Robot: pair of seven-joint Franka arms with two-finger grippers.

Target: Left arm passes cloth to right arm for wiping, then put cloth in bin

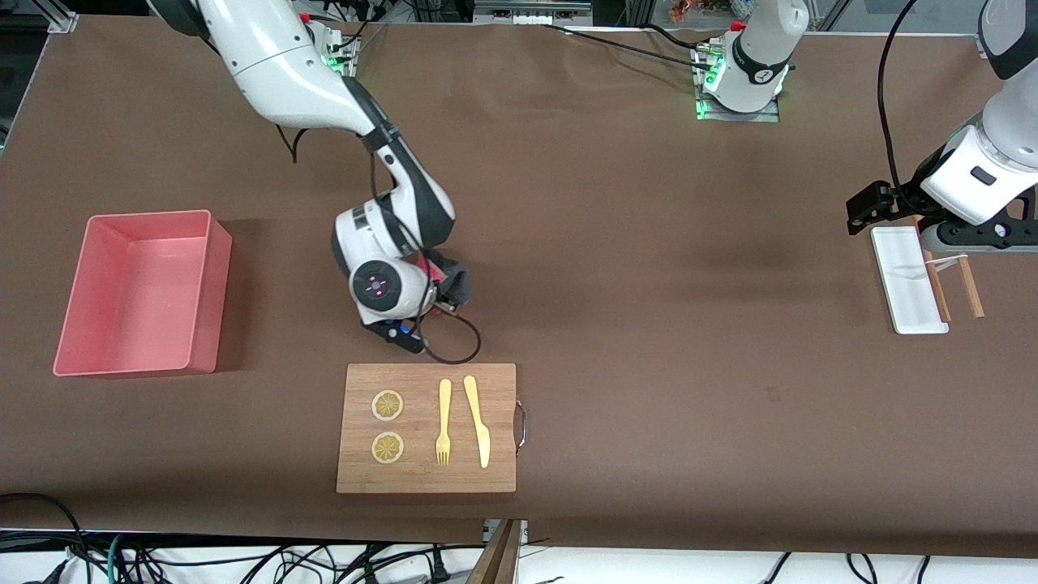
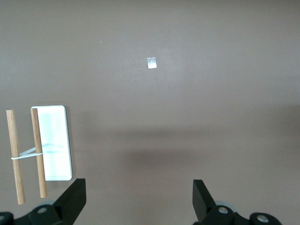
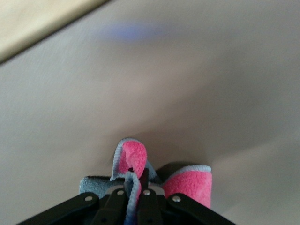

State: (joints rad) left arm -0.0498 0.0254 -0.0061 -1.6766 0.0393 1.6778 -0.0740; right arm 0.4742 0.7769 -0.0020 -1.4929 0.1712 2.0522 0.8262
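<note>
My right gripper [image 1: 442, 298] is shut on the cloth [image 1: 451, 284], a grey and pink-red rag with pale edging, low over the brown table just above the wooden cutting board [image 1: 426, 427]. In the right wrist view the cloth [image 3: 187, 185] bunches around the closed fingers. The pink bin [image 1: 143, 293] stands toward the right arm's end of the table and holds nothing. My left gripper [image 1: 862, 213] is open and empty, beside the white tray [image 1: 907, 280] at the left arm's end; its fingers [image 2: 75, 199] stand wide apart.
The cutting board carries two lemon slices [image 1: 388, 405], a yellow fork [image 1: 443, 421] and a yellow knife [image 1: 478, 420]. Two wooden sticks [image 1: 969, 285] tied with a band lie alongside the white tray [image 2: 54, 142]. Cables run along the table's near edge.
</note>
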